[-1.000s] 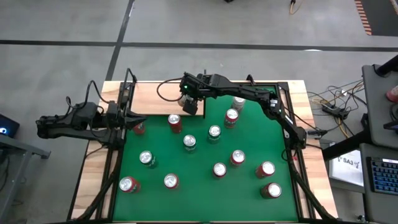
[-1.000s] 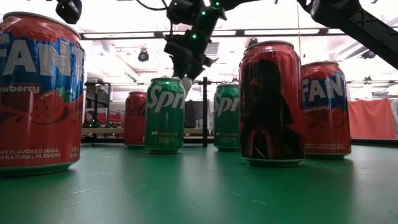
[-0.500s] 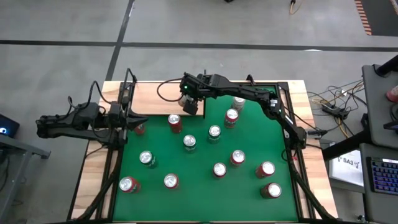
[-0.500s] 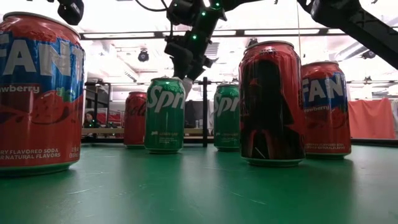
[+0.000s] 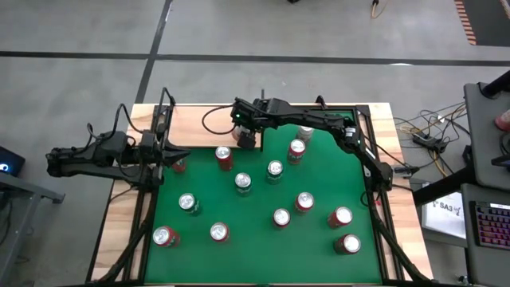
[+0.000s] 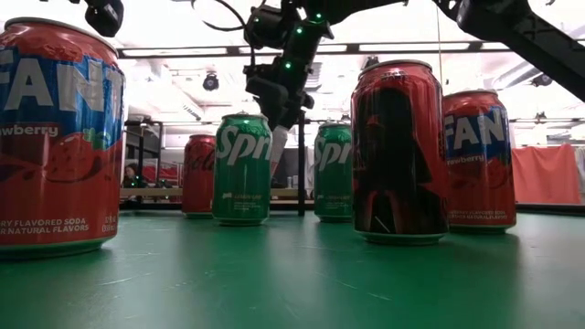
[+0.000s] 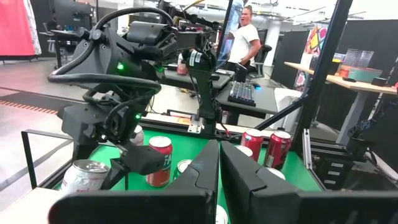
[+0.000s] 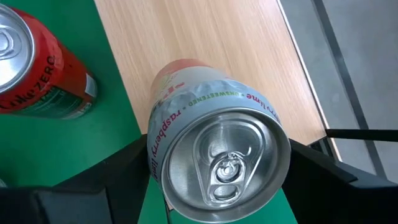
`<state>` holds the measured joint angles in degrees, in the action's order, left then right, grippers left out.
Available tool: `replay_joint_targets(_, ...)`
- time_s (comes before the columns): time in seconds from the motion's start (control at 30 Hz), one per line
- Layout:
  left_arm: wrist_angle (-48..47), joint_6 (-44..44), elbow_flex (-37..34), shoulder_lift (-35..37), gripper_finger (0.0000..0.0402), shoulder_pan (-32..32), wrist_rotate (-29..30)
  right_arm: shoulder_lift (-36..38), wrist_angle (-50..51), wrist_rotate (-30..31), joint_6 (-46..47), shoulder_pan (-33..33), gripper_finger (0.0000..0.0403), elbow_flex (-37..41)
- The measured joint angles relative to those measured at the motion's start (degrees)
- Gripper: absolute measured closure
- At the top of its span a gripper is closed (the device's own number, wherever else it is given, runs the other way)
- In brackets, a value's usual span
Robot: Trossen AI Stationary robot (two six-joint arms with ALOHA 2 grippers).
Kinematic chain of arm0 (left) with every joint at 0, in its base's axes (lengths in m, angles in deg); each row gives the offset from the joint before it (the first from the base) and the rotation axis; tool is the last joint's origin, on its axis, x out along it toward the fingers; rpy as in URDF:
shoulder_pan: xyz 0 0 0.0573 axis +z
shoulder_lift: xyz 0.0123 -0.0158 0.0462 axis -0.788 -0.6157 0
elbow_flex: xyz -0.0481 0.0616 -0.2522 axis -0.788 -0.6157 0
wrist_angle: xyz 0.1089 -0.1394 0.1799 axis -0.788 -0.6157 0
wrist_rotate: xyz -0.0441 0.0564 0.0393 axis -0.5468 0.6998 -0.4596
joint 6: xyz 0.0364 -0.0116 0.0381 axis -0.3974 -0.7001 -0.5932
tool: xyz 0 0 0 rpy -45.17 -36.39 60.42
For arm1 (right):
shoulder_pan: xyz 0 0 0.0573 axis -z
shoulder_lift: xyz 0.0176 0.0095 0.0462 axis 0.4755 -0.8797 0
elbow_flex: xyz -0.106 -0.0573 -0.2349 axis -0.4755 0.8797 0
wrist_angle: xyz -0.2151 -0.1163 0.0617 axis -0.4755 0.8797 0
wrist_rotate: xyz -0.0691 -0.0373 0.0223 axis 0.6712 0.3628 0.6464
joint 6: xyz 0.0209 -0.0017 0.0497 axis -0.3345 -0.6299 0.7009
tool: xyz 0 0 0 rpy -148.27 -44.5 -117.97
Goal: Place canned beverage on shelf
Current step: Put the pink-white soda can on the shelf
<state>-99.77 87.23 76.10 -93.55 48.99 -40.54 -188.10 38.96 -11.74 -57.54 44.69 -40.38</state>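
The right hand (image 5: 247, 137), upper centre of the high view, held a pale raspberry-lime can (image 8: 217, 149) between wide-set fingers, at the shelf (image 5: 203, 127) edge beside the green tabletop (image 5: 255, 219); the left hand (image 5: 169, 155), mid-left, was fully closed and empty.

Two matte black jointed arms, looping black cables, green indicator lights

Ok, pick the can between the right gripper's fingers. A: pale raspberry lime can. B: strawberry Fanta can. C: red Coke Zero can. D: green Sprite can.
A: the right gripper brackets a pale raspberry lime can, at the edge of the shelf.
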Motion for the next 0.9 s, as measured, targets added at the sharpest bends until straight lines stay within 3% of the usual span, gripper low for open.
replay_joint_targets(0.53, 0.0, 0.0, 0.0, 0.0, 0.0402, 0.0, 0.0, 0.0, -3.0, 0.0, -0.7, 0.0, 0.0096, 0.5)
replay_joint_targets(0.9, 0.0, 0.0, 0.0, 0.0, 0.0402, 0.0, 0.0, 0.1, -4.9, 0.0, -0.6, 0.3, 0.0055, 0.5)
